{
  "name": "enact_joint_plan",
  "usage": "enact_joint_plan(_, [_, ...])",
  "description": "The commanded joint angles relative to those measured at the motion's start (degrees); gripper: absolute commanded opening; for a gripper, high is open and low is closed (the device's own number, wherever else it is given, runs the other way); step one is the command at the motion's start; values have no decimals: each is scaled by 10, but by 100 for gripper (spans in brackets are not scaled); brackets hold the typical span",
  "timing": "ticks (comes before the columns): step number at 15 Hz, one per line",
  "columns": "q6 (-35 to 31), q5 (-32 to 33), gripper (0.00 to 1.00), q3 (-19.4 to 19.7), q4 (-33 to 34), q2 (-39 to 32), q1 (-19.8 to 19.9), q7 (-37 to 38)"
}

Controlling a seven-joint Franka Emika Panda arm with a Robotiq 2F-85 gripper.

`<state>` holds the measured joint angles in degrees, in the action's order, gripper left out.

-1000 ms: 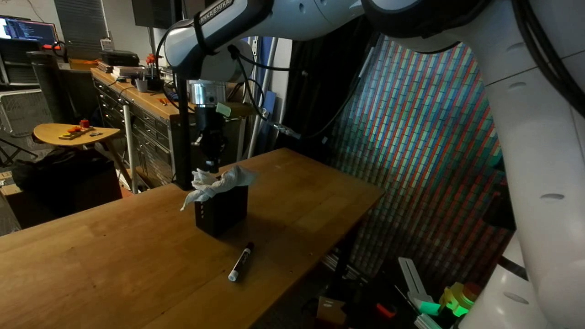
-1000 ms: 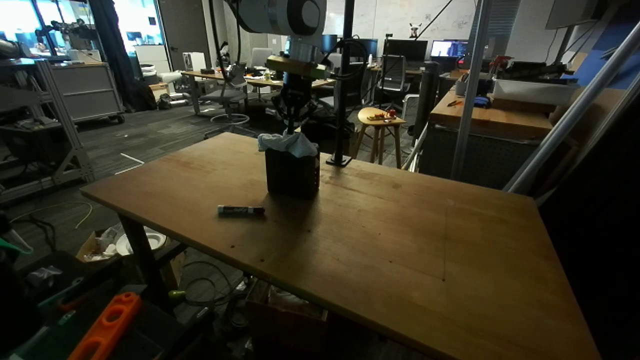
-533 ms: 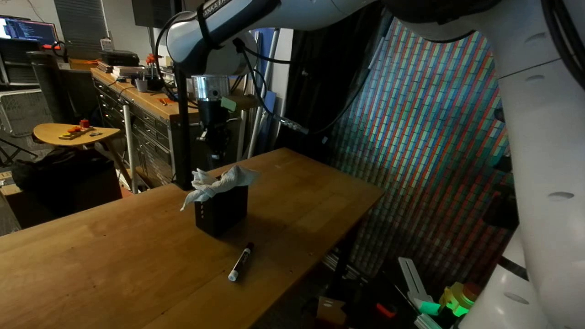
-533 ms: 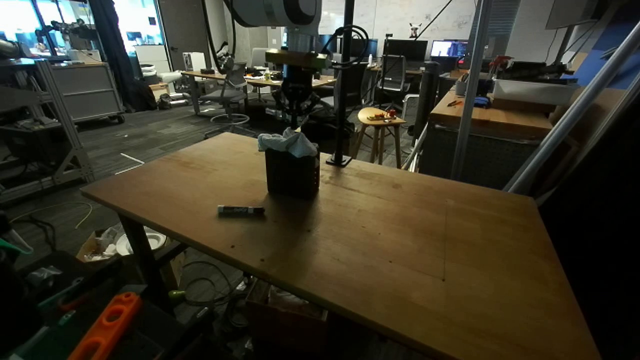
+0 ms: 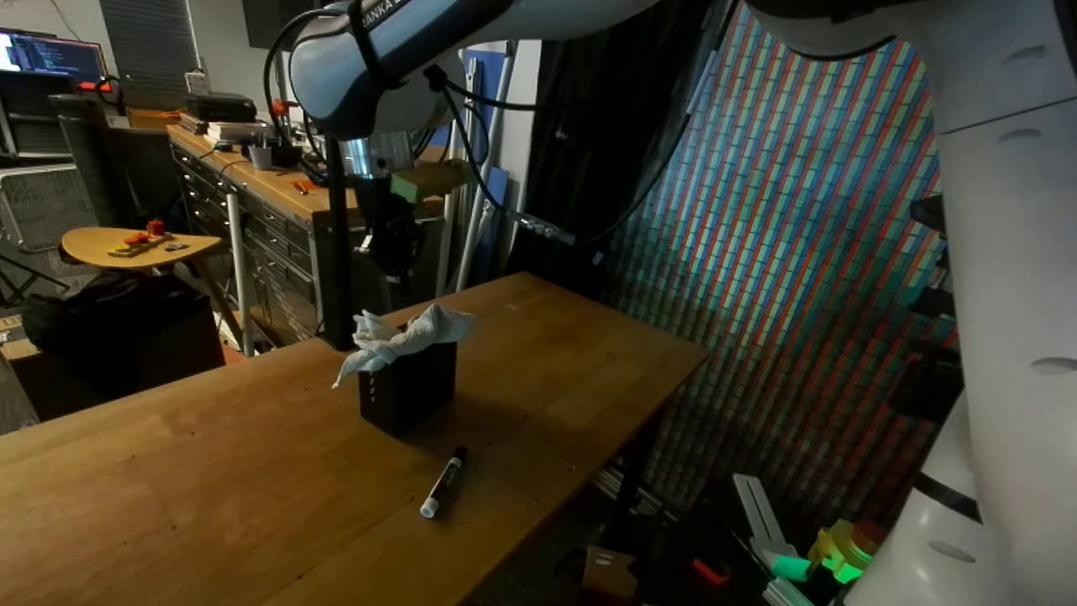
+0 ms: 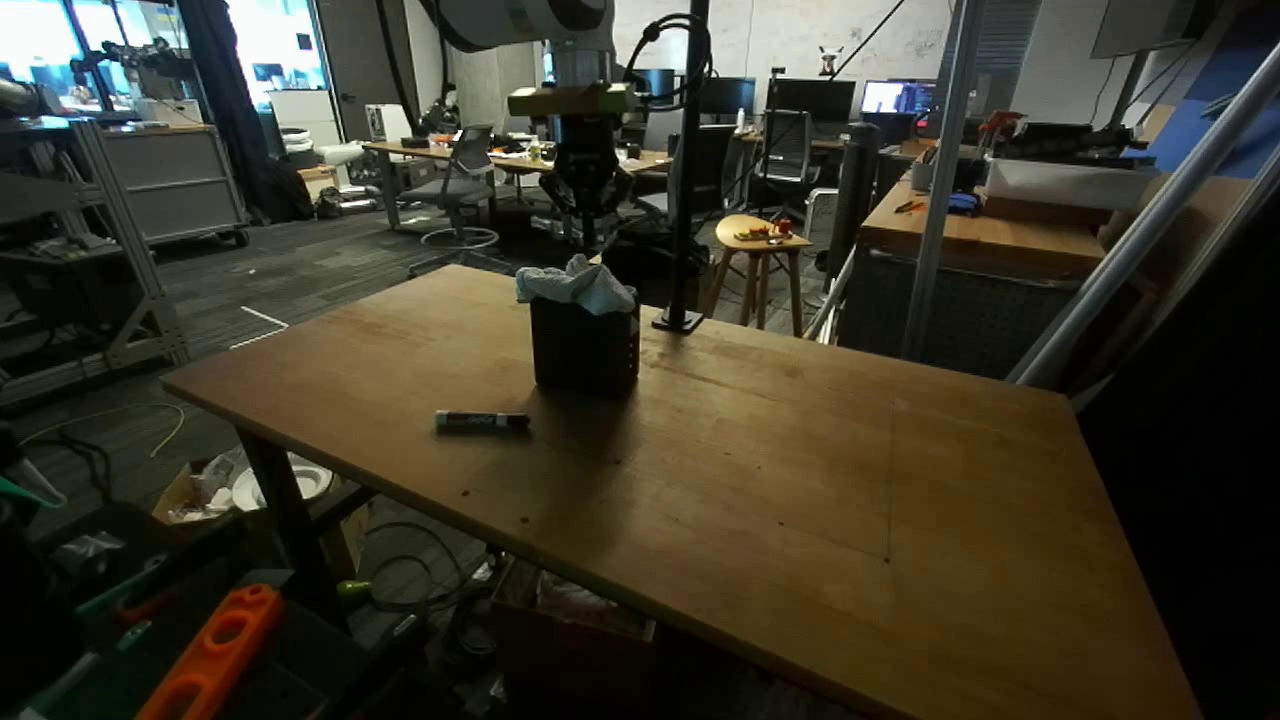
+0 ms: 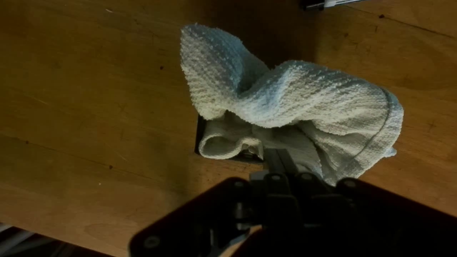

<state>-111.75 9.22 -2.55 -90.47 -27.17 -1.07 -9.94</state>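
A crumpled pale grey-white cloth lies in and over the top of a black box, with folds hanging over the rim. In an exterior view the cloth and the box also show. My gripper points down above the cloth, apart from it. In the wrist view the two fingers lie flat together with nothing between them, and the cloth is below. A black and white marker lies on the table near the box; only its end shows in the wrist view.
The wooden table carries the box and marker. A black upright pole stands at its edge near the box and gripper. A cabinet and a small stool stand beyond. The table's edge drops to a cluttered floor.
My gripper has risen from close over the cloth to a clear gap above it, with a slight sideways shift. The cloth, box and marker have not moved.
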Motion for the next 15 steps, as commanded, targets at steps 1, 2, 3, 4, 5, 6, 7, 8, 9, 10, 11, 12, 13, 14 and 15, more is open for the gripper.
enact_joint_plan(1, [-12, 11, 3, 11, -40, 29, -17, 54])
enact_joint_plan(2, [-16, 6, 3, 9, -48, 30, -16, 63])
enact_joint_plan(3, [-19, 3, 3, 8, -55, 30, -16, 70])
enact_joint_plan(4, [-24, -1, 3, 8, -62, 30, -14, 75])
enact_joint_plan(5, [-33, -7, 3, 6, -71, 30, -11, 76])
enact_joint_plan(6, [-44, -11, 3, 6, -78, 30, -8, 78])
enact_joint_plan(7, [-56, -14, 3, 6, -85, 28, -5, 77])
enact_joint_plan(8, [-68, -18, 3, 7, -92, 28, -2, 75])
enact_joint_plan(9, [-78, -21, 3, 8, -96, 26, 1, 72])
enact_joint_plan(10, [-89, -25, 3, 8, -100, 25, 4, 69])
enact_joint_plan(11, [-100, -29, 3, 9, -103, 23, 7, 67])
enact_joint_plan(12, [-110, -33, 3, 10, -105, 21, 11, 66])
enact_joint_plan(13, [-117, -38, 3, 10, -107, 19, 14, 64])
enact_joint_plan(14, [-125, -43, 3, 10, -109, 16, 17, 62])
enact_joint_plan(15, [-131, -50, 3, 9, -110, 14, 19, 61])
